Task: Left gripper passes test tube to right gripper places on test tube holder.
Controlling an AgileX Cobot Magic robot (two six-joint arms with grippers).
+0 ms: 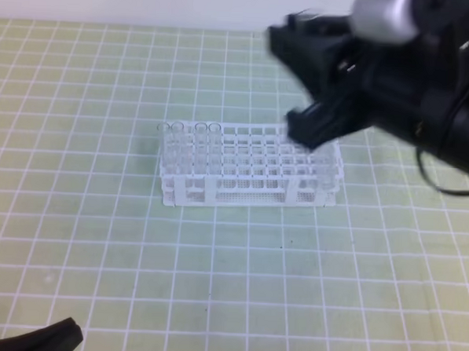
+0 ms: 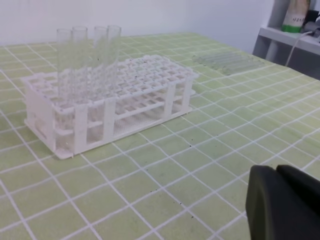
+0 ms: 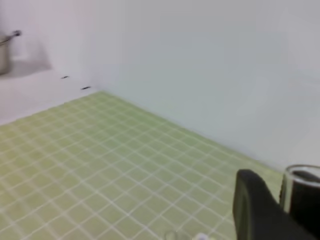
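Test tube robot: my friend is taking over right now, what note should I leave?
Left gripper: shut, holding nothing, parked low at the near edge of the mat.
Right gripper: raised over the right end of the test tube holder, shut on a test tube; the tube's rim shows beside its finger in the right wrist view.
Done: the handover looks finished. Four tubes already stand at the holder's left end.
Left: lower this tube into a free hole, then let go. More spare tubes lie on the mat beyond the holder.

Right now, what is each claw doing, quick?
Left claw: shut, holding nothing visible, low over the green gridded mat.
Right claw: closed on a slender clear glass test tube.
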